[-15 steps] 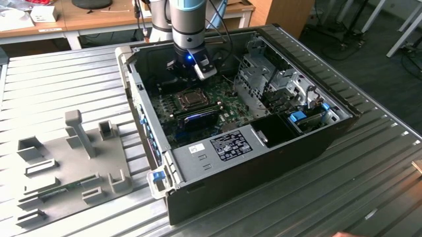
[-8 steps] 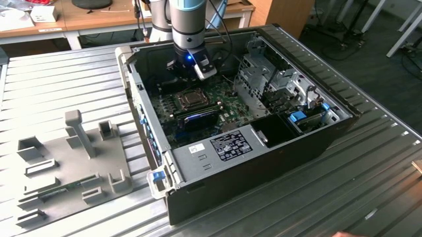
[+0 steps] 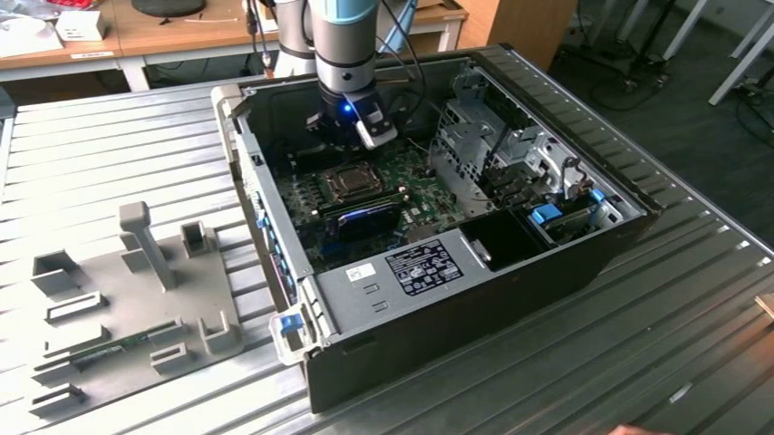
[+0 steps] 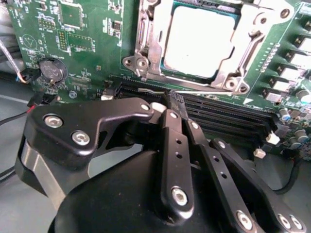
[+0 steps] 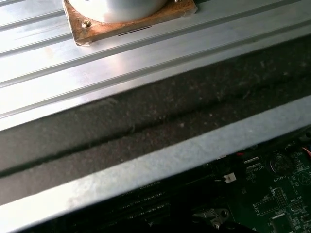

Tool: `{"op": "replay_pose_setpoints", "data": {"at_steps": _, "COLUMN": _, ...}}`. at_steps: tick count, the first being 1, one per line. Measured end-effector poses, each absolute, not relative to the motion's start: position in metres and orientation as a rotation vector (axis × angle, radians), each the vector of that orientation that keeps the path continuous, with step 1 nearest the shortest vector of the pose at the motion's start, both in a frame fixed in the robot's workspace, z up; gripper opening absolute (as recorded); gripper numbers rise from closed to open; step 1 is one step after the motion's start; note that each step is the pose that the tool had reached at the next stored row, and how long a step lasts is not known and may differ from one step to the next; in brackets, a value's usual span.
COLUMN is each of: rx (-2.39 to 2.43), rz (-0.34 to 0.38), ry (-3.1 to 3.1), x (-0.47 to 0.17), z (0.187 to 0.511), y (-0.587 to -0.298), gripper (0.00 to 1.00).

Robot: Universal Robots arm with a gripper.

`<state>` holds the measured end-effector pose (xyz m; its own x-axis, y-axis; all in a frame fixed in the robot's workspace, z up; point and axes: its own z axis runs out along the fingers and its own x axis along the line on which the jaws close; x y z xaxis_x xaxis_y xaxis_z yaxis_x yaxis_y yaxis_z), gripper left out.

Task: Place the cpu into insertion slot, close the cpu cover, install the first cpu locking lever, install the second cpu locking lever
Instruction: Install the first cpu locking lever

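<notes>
Here cpu (image 4: 197,41) framed by cpu cover (image 4: 224,76), just beyond gripper (image 4: 171,101), pinched closed, empty.

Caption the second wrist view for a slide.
Gripper near memory slots; cpu seated, framed by the cpu cover.

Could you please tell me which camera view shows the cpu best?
The second wrist view: the cpu, close up, framed by the cpu cover. The exterior view shows it as a small square inside the case.

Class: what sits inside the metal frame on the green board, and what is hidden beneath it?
The chip fills the window of the frame, its pale top showing. The socket underneath is covered.
</notes>
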<state>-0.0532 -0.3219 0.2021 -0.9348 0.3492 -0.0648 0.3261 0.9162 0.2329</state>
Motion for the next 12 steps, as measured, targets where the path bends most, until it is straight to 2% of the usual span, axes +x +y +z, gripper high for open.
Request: {"op": "replay_pose_setpoints", "data": {"at_steps": 12, "rx": 0.528, "rz": 0.334, "ry": 2.970, "x": -0.0532, "z": 0.2004, "y": -0.3203, "gripper": 0.11}}
